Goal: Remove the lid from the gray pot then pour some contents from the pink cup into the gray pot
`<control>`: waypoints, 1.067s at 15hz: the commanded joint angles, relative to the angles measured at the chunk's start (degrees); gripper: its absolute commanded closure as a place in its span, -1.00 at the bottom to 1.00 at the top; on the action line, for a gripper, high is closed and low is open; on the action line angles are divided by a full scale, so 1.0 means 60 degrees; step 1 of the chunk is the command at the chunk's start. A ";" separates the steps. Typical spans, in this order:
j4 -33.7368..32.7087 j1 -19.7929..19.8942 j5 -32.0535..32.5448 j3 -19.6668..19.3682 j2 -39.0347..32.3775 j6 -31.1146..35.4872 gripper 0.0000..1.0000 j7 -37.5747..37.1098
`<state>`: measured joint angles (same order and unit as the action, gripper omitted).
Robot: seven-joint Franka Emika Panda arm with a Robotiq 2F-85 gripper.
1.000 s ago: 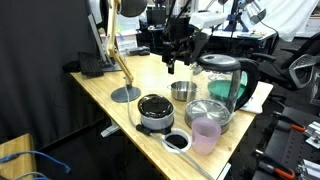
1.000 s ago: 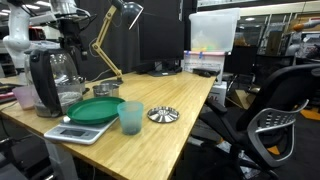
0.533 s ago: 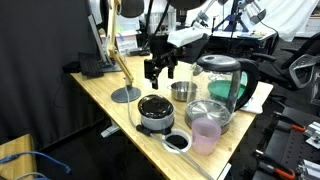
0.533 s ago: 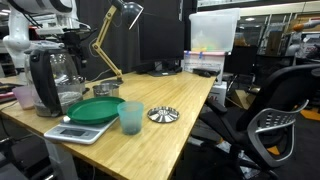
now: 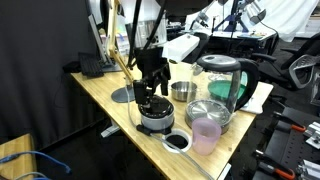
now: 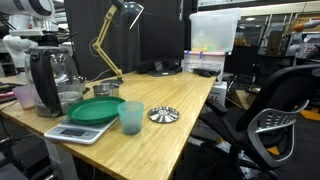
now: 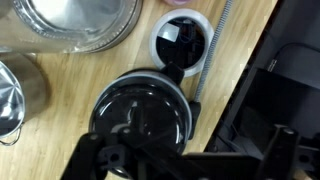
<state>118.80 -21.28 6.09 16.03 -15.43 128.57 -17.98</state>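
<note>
The pincer (image 5: 150, 92) hangs released, its fingers spread and gripping nothing, directly over the lid (image 5: 158, 108). Whether the fingertips touch the lid cannot be told. The lid sits closed on the gray pot (image 5: 155, 124), which stands on the wooden counter (image 5: 100, 85) close to the short edge nearest the camera in that exterior view. In the wrist view the lid (image 7: 140, 105) fills the middle, dark and round, with the dark fingers coming in from the bottom.

Along the same short edge, the white-rimmed black disc (image 5: 177, 141) lies just beside the pot. The pink cup (image 5: 205, 133) stands upright beyond the disc, near the corner of the counter. Behind the cup is the glass kettle with its black handle, with the small steel cup (image 5: 182, 91) near the pot.
</note>
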 commanded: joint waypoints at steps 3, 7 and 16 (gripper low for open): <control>-0.0057 -0.0168 0.0848 -0.0361 0.0196 -0.0056 -1.00 -0.0145; -0.0334 -0.0017 0.1556 -0.0721 0.0236 -0.0052 -1.00 -0.0155; -0.0456 0.0394 0.0621 -0.0697 -0.0167 -0.0141 -1.00 0.0487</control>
<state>116.89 -20.02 12.67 11.09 -15.56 128.35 -17.76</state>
